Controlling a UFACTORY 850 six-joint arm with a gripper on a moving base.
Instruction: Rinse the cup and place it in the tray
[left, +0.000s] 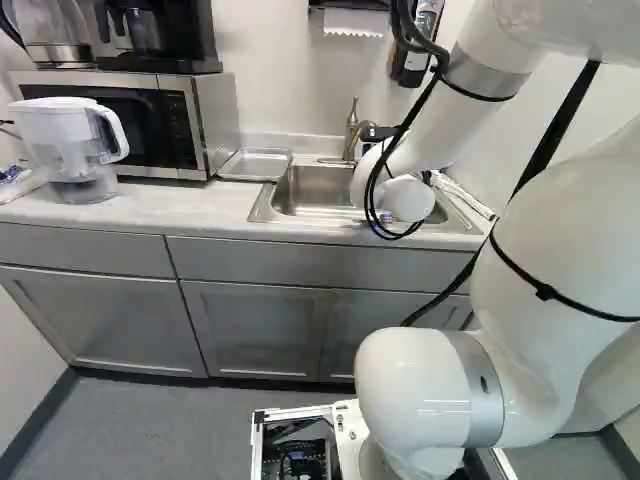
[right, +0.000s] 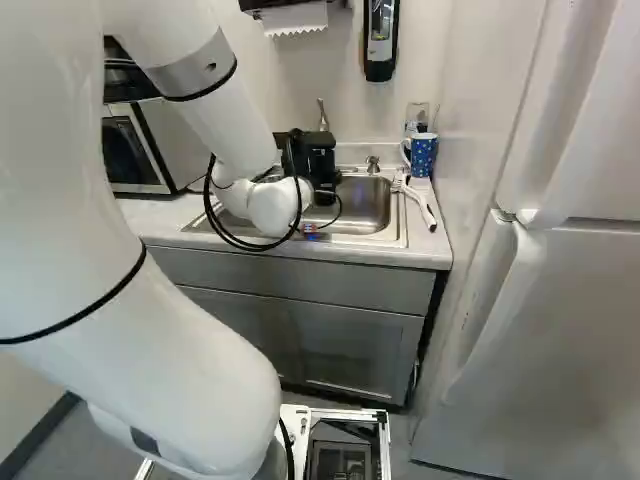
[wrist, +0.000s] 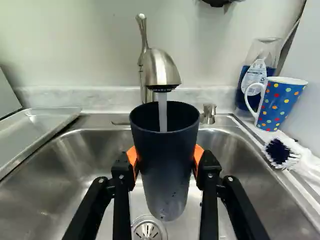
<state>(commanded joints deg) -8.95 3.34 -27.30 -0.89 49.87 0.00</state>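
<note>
Two fingers (wrist: 132, 159): closed around the tumbler, one orange pad pressed to each side.
Tumbler (wrist: 164, 162): dark, held mouth up under the faucet (wrist: 161, 70) and above the sink (wrist: 75, 155); the drain strainer (wrist: 148, 231) is seen below.
Water (wrist: 162, 112): poured in a stream from the faucet into the tumbler's open mouth.
Tray (left: 256, 164): metal, set on the table (left: 150, 209) between the microwave (left: 222, 110) and the sink.
Mug (wrist: 281, 105): blue, dotted with colours, stood upright near the sink's other side, with a bottle of blue liquid (wrist: 257, 82) behind.
Brush (wrist: 281, 152): laid beside the sink, near the mug, bristles turned toward the basin.
</note>
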